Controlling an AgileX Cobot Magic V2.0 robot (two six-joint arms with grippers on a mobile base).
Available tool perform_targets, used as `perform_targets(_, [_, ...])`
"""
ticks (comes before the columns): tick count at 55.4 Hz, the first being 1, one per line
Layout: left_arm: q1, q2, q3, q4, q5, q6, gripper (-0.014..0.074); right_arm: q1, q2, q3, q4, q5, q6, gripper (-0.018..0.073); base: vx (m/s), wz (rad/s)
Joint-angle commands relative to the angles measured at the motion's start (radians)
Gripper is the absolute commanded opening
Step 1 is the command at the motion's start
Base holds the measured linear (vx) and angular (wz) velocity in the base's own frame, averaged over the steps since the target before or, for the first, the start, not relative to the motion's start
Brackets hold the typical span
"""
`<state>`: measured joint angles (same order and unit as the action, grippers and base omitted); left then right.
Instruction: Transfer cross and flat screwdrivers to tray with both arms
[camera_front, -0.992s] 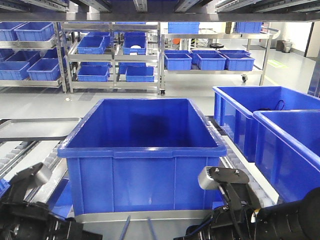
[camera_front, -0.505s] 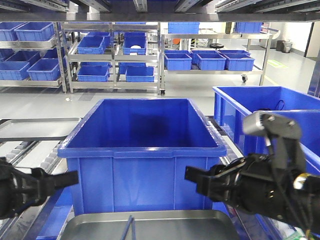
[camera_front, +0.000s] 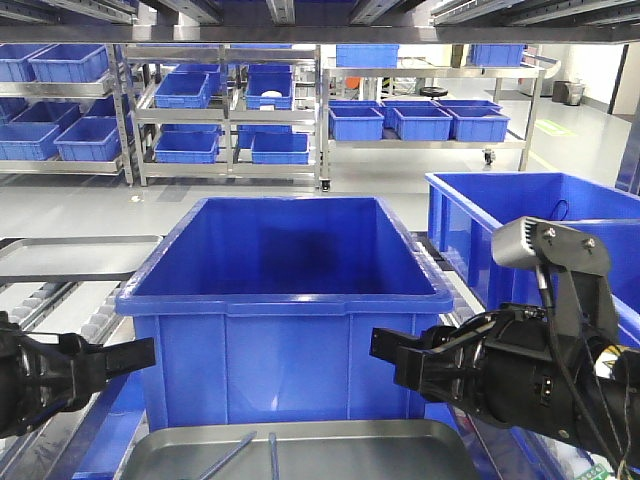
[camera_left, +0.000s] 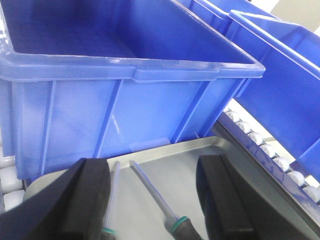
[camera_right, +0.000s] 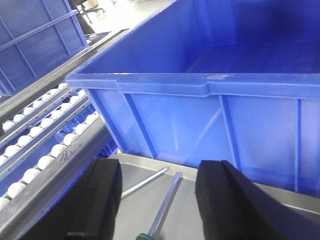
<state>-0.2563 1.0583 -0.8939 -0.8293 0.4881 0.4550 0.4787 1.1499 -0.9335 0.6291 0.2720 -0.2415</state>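
Two screwdrivers (camera_left: 155, 197) lie flat in the grey tray (camera_left: 200, 150), slim silver shafts pointing away toward the blue crate, green collars and black handles at the near ends. One lies below the gap of the left gripper (camera_left: 152, 200), the other (camera_left: 111, 192) just beside its left finger, shafts slightly splayed.
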Motion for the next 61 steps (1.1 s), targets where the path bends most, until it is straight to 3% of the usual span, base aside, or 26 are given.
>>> perform_targets(1, [-0.004, -0.045, -0.019, 0.081, -0.064, -0.001, 0.0475, 0.001, -0.023, -0.032, 0.009, -0.068, -0.009, 0.0428, 0.0, 0.0])
perform_targets(6, [-0.003, -0.127, 0.044, 0.265, -0.11, -0.074, 0.0389, 0.001, -0.023, -0.032, 0.009, -0.068, -0.009, 0.0428, 0.0, 0.0])
perform_targets(12, [-0.003, -0.259, 0.191, 0.513, -0.224, -0.306, 0.0231, 0.001, -0.023, -0.032, 0.009, -0.068, -0.009, 0.0428, 0.0, 0.0])
perform_targets(17, [-0.002, -0.394, 0.34, 0.673, -0.335, -0.434, 0.0091, 0.001, -0.023, -0.032, 0.009, -0.068, -0.009, 0.0428, 0.0, 0.0])
perform_targets(20, [0.017, -0.467, 0.417, 0.727, -0.398, -0.455, 0.0006, 0.001, -0.023, -0.032, 0.009, -0.068, -0.009, 0.0428, 0.0, 0.0])
perform_targets(31, [0.158, -0.74, 0.656, 0.738, -0.473, -0.46, -0.0007, 0.001, -0.023, -0.032, 0.009, -0.068, -0.009, 0.0428, 0.0, 0.0])
perform_targets(38, [0.206, -0.915, 0.781, 0.738, -0.473, -0.46, -0.0007, 0.001, -0.023, -0.032, 0.009, -0.068, -0.009, 0.0428, 0.0, 0.0])
perform_targets(46, [0.218, -1.095, 0.903, 0.738, -0.468, -0.462, -0.0007, 0.001, -0.023, -0.032, 0.009, -0.068, -0.009, 0.0428, 0.0, 0.0])
perform_targets(49, [0.218, -1.076, 0.892, 0.739, -0.418, -0.462, -0.0007, 0.001, -0.022, -0.032, 0.009, -0.067, -0.009, 0.0428, 0.0, 0.0])
perform_targets(61, [0.218, -1.07, 0.894, 0.739, -0.407, -0.461, -0.0007, 0.001, -0.02, -0.032, 0.009, -0.06, -0.009, 0.0428, 0.0, 0.0])
